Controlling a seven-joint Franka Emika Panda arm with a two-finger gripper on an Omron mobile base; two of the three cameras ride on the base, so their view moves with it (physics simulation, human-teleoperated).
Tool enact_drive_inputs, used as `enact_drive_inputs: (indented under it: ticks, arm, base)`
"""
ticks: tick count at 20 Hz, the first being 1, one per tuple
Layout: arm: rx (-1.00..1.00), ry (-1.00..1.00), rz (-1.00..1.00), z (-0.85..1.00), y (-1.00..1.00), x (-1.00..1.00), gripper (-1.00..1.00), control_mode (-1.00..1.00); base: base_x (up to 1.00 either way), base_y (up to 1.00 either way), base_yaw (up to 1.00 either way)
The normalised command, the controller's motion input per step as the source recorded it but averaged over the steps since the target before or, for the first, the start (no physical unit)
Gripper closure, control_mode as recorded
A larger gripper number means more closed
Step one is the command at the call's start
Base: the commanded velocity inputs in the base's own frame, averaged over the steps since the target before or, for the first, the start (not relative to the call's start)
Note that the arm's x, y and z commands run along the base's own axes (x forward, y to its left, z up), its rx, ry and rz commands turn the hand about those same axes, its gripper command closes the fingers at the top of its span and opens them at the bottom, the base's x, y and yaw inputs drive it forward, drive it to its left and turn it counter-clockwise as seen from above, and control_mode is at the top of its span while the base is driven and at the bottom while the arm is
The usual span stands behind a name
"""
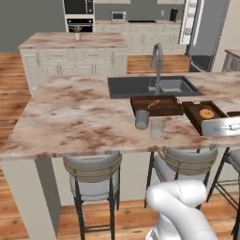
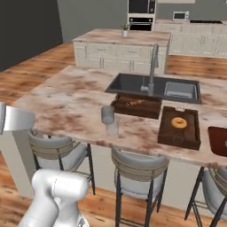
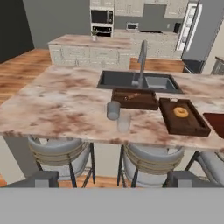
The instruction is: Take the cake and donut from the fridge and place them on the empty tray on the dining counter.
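The dining counter (image 1: 70,117) (image 2: 71,102) (image 3: 57,109) stretches across in front of me, with its dark sink (image 3: 131,80) and grey faucet (image 3: 142,59). The flat reddish-brown tray (image 2: 219,140) (image 3: 216,121) lies bare at the counter's right end. The grey fridge (image 1: 209,28) (image 3: 204,30) stands far back on the right, one door swung open and showing white door shelves. The cake is out of view. My gripper (image 3: 113,178) hangs on the stool side of the counter, open, with nothing between its fingertips (image 3: 41,179).
Two deep dark-brown boxy trays (image 3: 134,99) (image 3: 183,117) sit near the sink; the right one holds a pale golden ring donut (image 3: 180,112) (image 2: 179,123). A grey cup (image 3: 113,110) and a clear glass (image 3: 124,122) stand near the counter's front edge. Grey stools (image 3: 59,153) line the near side.
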Motion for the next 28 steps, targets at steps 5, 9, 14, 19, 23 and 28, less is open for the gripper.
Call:
enact_drive_inputs:
  ticks: [5,9,14,19,23,28]
  arm:
    - [0.00,0.00,0.00,0.00,0.00,0.00,-1.00,1.00]
    - [0.00,0.00,0.00,0.00,0.00,0.00,-1.00,1.00]
    - [0.00,0.00,0.00,0.00,0.00,0.00,-1.00,1.00]
    - [0.00,0.00,0.00,0.00,0.00,0.00,-1.00,1.00]
    - [0.00,0.00,0.00,0.00,0.00,0.00,-1.00,1.00]
    - [0.00,0.00,0.00,0.00,0.00,0.00,-1.00,1.00]
  base:
    - [0.23,1.00,0.00]
    - [0.21,1.00,0.00]
    - [0.22,1.00,0.00]
    - [0.25,1.00,0.00]
    - [0.41,1.00,0.00]
    - [0.74,1.00,-0.01]
